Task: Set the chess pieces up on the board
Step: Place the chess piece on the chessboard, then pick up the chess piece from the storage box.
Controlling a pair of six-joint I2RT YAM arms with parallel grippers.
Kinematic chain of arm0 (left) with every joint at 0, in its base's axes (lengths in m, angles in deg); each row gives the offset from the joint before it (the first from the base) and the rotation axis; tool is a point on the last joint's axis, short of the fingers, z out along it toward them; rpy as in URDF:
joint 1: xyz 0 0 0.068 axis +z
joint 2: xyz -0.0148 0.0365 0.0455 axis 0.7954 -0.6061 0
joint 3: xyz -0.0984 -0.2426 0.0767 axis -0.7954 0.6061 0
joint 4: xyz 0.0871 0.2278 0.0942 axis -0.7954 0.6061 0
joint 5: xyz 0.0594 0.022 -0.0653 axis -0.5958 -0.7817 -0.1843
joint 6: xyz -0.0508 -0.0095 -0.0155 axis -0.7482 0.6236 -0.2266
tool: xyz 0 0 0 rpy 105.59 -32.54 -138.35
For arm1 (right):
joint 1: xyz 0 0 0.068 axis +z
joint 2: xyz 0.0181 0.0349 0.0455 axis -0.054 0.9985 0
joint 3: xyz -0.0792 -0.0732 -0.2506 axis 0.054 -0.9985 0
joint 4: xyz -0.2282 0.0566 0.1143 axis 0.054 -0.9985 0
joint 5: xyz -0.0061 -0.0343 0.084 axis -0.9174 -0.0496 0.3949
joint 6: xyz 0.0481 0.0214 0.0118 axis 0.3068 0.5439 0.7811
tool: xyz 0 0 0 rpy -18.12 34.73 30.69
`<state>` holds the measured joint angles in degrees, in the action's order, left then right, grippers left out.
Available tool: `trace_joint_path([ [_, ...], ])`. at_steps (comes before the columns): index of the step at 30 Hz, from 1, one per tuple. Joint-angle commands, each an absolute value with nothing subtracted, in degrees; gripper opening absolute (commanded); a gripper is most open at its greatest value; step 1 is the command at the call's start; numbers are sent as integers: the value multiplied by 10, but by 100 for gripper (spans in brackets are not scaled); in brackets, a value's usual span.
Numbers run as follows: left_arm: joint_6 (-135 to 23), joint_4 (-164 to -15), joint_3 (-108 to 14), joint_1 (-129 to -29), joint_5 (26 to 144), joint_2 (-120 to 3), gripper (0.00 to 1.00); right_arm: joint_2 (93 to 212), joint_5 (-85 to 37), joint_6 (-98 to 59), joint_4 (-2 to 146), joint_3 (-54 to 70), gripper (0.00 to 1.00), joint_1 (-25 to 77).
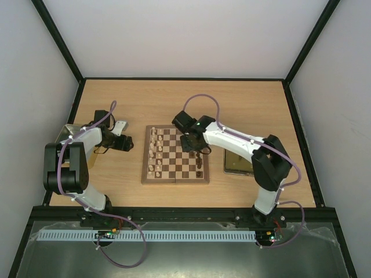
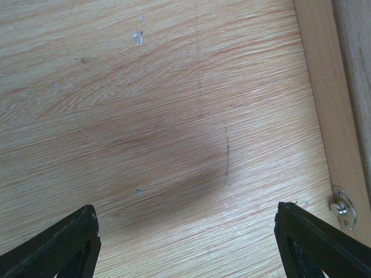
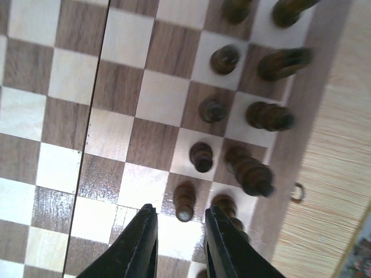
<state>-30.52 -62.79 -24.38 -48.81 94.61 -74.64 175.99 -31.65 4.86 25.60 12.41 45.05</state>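
Note:
The board (image 1: 175, 168) lies mid-table. Cream chess pieces (image 1: 153, 152) stand along its left columns and dark ones (image 1: 200, 157) along its right. In the right wrist view my right gripper (image 3: 179, 225) hovers low over the board's (image 3: 69, 116) dark-piece side. It is open, with a dark pawn (image 3: 184, 201) standing free on a dark square just past its fingertips (image 3: 145, 237). More dark pieces (image 3: 269, 116) stand in the two outer columns. My left gripper (image 2: 185, 234) hangs wide open over bare table, left of the board's plain edge (image 2: 327, 110), holding nothing.
A dull tin (image 1: 65, 134) sits at the far left beside the left arm. A shiny tray (image 1: 236, 163) lies right of the board, partly under the right arm. A metal clasp (image 2: 342, 208) sticks out from the board's edge. Black frame rails border the table.

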Motion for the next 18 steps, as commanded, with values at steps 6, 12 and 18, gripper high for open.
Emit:
trace_joint_path([
  [6,-303,-624,-243,-489,949,-747,82,1633,-410,91,216,61,22,352],
  [12,-302,-623,-244,-489,958,-743,83,1567,-386,121,272,-65,22,168],
  [18,-300,-622,-242,-489,967,-742,83,1568,-341,147,328,-121,22,103],
])
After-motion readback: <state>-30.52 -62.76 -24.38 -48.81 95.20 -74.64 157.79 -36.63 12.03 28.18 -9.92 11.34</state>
